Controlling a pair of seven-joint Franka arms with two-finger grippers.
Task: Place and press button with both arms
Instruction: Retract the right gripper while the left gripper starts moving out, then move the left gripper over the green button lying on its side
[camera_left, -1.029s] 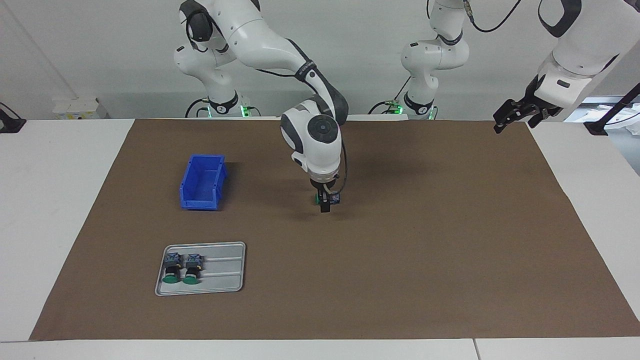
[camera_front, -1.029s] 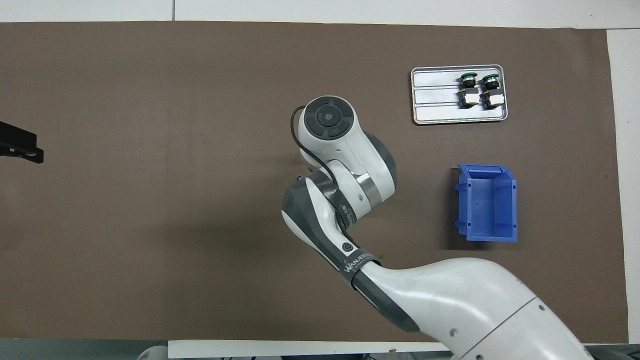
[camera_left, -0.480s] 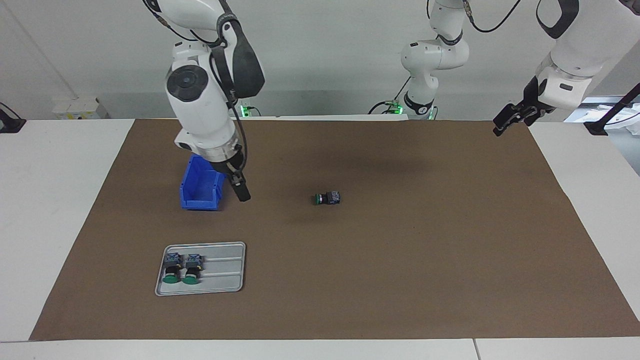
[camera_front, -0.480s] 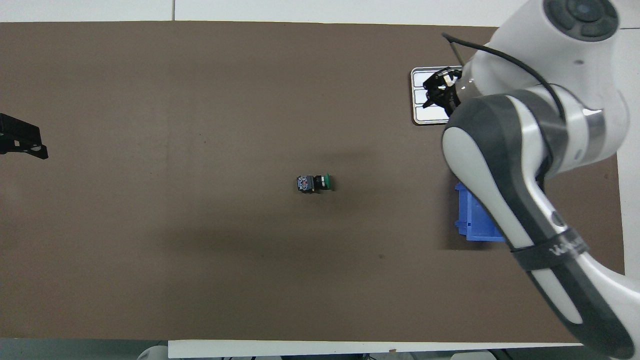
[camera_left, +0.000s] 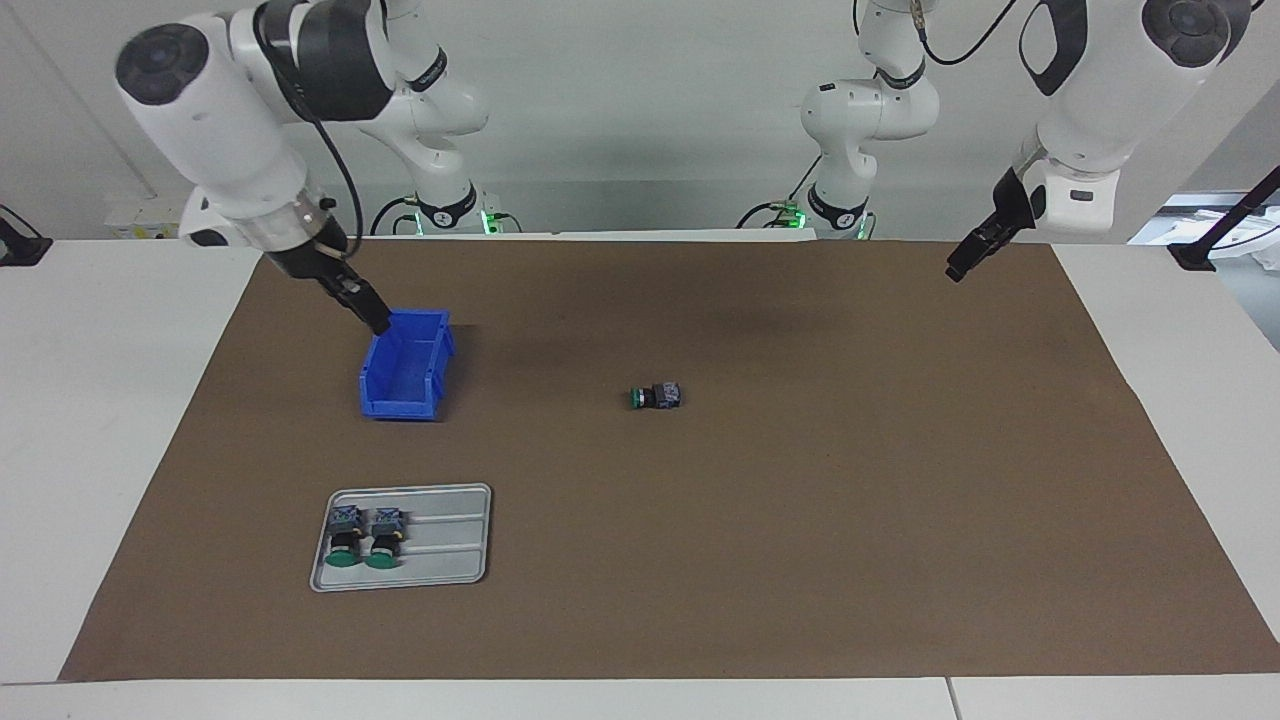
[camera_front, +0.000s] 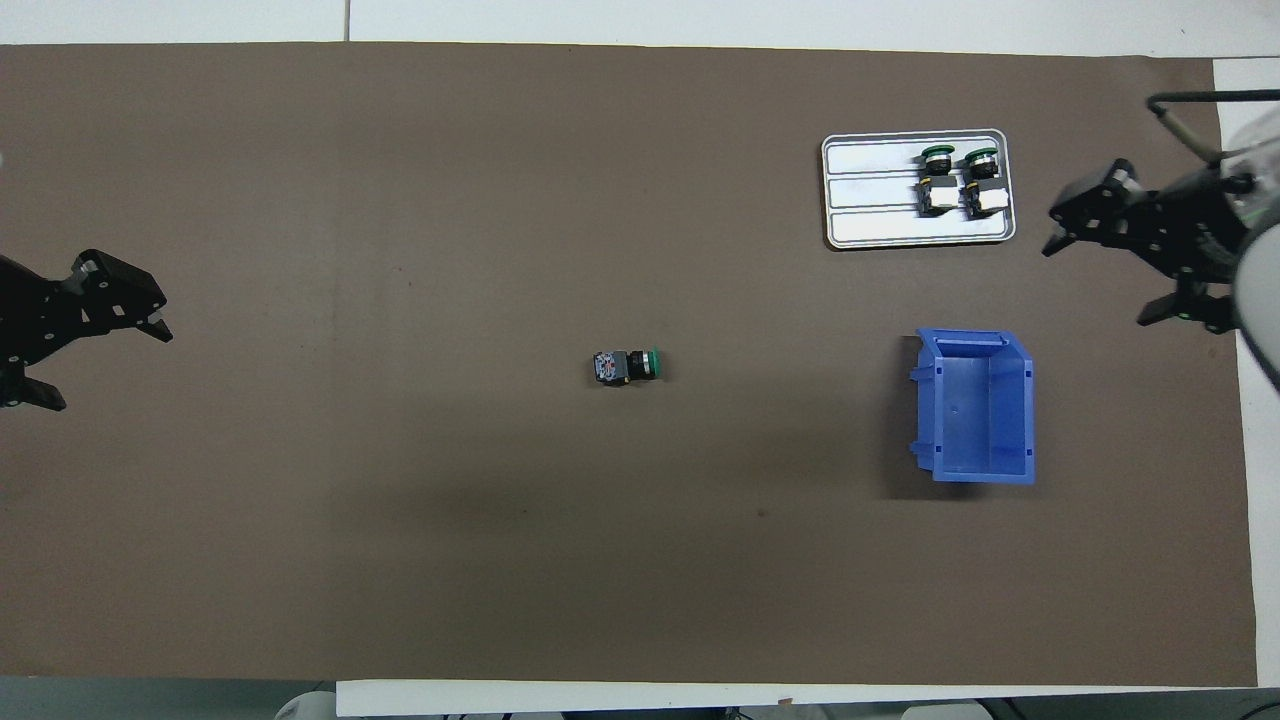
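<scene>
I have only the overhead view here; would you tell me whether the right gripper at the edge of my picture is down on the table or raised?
Observer: The right gripper hangs in the air, raised off the brown mat, up by the blue bin.
Operator: Thank you. And the left gripper?
Observer: The left gripper is raised too, over the mat's edge at the left arm's end of the table; that arm is moving.
Operator: Is anything standing at the robots' end that my view cuts off?
Observer: Yes, the two working arms' green-lit bases stand at the table's edge there.
</scene>
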